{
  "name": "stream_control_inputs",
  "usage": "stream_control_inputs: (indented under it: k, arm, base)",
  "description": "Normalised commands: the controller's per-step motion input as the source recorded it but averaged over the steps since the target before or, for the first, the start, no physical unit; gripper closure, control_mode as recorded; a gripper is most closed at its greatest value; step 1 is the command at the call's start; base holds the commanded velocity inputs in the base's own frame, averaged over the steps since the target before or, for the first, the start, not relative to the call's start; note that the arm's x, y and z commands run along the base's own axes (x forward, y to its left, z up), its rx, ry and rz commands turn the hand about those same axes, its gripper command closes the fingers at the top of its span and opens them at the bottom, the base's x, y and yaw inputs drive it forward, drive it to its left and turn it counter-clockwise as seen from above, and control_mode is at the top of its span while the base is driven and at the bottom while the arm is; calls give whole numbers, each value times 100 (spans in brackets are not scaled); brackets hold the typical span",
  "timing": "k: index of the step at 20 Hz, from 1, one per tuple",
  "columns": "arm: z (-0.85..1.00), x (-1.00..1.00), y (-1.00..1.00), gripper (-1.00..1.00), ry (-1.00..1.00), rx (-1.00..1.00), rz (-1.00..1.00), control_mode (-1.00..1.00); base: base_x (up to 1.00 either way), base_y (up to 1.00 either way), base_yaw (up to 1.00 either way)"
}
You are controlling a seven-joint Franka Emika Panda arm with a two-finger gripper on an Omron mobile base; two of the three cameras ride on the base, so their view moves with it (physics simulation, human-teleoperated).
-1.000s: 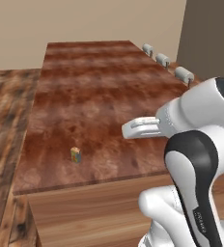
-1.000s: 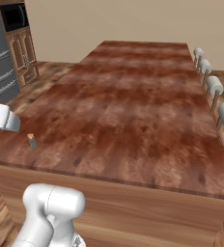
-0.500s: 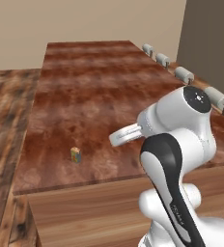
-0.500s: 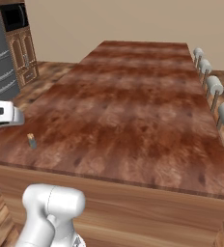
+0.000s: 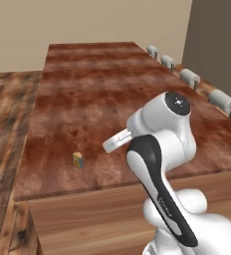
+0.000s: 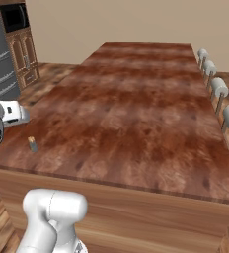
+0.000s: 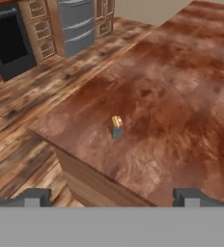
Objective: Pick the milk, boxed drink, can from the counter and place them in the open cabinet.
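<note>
Arm swung left; wide-open, empty gripper (image 7: 112, 197) now looks down on small upright yellow-orange boxed drink (image 7: 116, 127), centred ahead near reddish-brown wood-grain counter (image 7: 181, 96) corner.

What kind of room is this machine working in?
It looks like a kitchen, computer-rendered. A long wood-grain counter has a row of stools along one side, and across the plank floor stand arched-panel cabinets and a dark built-in oven. A small boxed drink stands on the counter.
</note>
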Motion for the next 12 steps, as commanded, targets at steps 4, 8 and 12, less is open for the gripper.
stream_control_inputs:
  k: [4, 8, 12]
  arm:
    - [-26, 38, 22, -100, 0, -8, 3, -100]
    - [-1, 1, 1, -100, 0, -1, 0, -100]
    - [-8, 0, 0, -100, 0, 0, 0, -100]
  base:
    - [0, 0, 0]
    - [0, 0, 0]
    - [0, 0, 0]
